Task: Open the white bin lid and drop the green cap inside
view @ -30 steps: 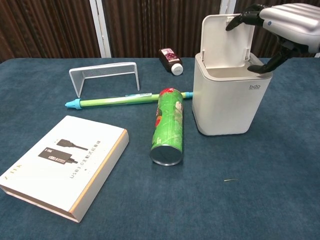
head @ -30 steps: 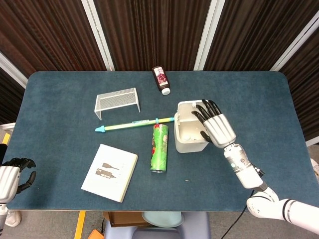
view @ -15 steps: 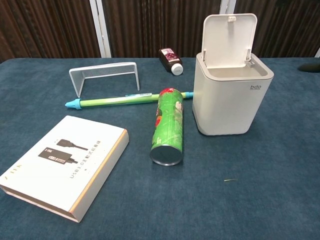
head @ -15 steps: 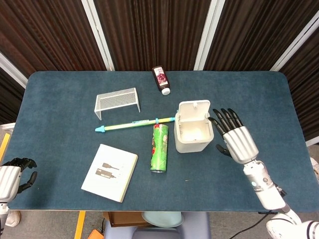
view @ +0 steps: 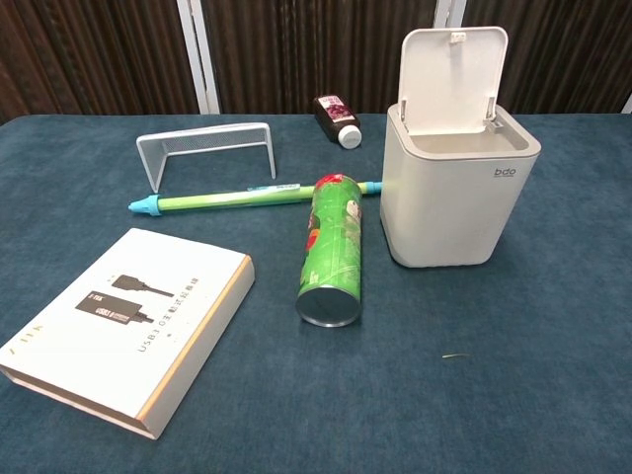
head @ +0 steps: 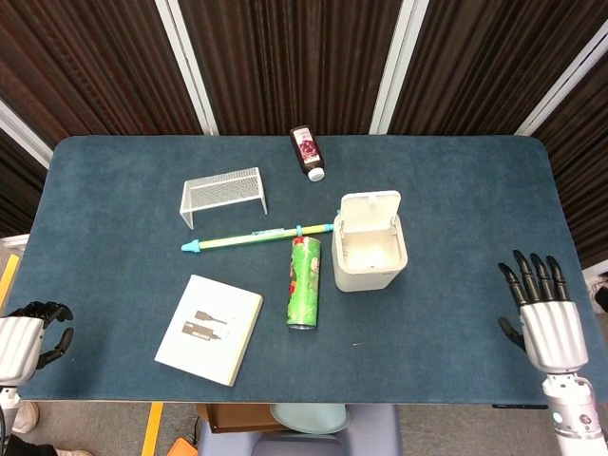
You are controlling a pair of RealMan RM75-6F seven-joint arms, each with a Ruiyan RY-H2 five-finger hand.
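The white bin (head: pixel 367 268) (view: pixel 454 197) stands right of the table's middle. Its lid (head: pixel 370 206) (view: pixel 452 74) is tipped up and back, so the top is uncovered. No green cap shows in either view, and the bin's inside is only partly seen from the chest view. My right hand (head: pixel 543 313) hovers at the near right edge of the table, well away from the bin, with its fingers spread and nothing in it. At the lower left corner of the head view sits my left hand (head: pixel 27 334), off the table, its dark fingers curled in with nothing visible in them.
A green snack tube (head: pixel 304 283) (view: pixel 331 247) lies just left of the bin. Behind it lies a long green stick (head: pixel 256 235) (view: pixel 247 198). A white wire rack (head: pixel 223 195), a dark bottle (head: pixel 307 152) and a white box (head: pixel 209 329) occupy the left and back.
My right hand has left the bin lid and drawn back to the right, toward the near table edge and out of the chest view. The lid stays up. The left hand has not moved.
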